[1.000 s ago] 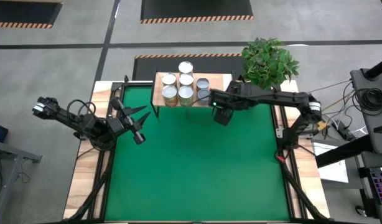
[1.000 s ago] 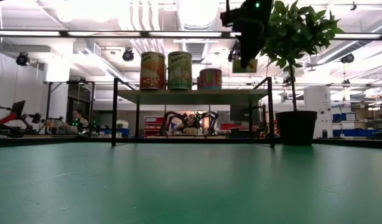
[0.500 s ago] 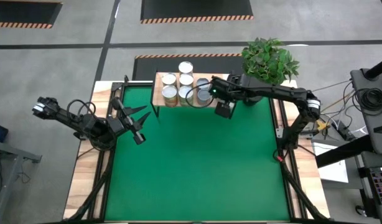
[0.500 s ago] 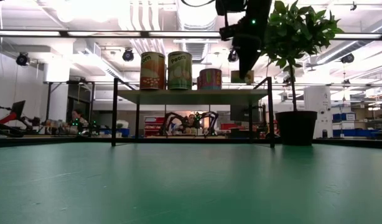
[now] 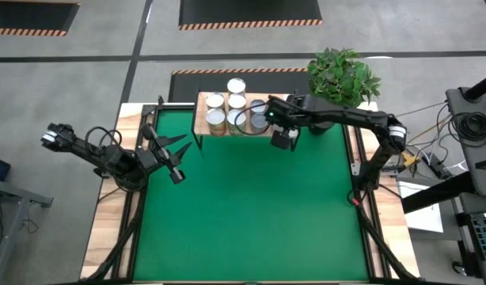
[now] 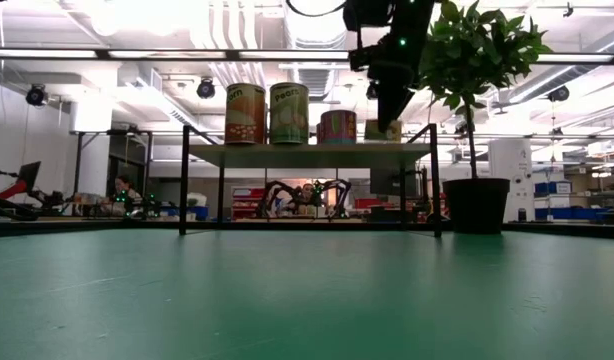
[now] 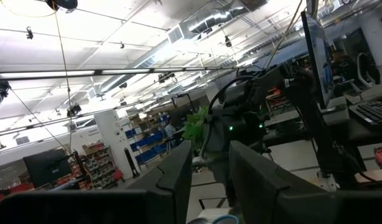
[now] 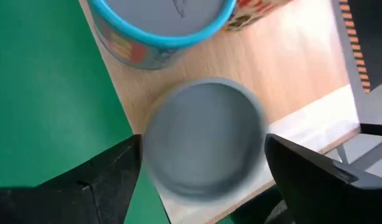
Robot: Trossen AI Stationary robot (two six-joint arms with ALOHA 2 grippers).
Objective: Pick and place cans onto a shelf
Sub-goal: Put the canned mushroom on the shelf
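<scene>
My right gripper hangs over the near right corner of the small light-wood shelf on thin black legs, at the far edge of the green-topped table. My right wrist view looks straight down between my two dark fingers, which stand wide to either side of a short grey round-topped can resting on the wood by the shelf's edge, not gripped. Just beside it stands a blue-rimmed can with a bright label. From the low view, a tall orange-labelled can, a tall green-labelled one and a shorter one stand in a row on the shelf. I judge this as the release step: the can is set down. The next move calls for a straight lift clear of it without nudging its neighbours. My left gripper waits over the table's left edge, fingers narrow, holding nothing.
</scene>
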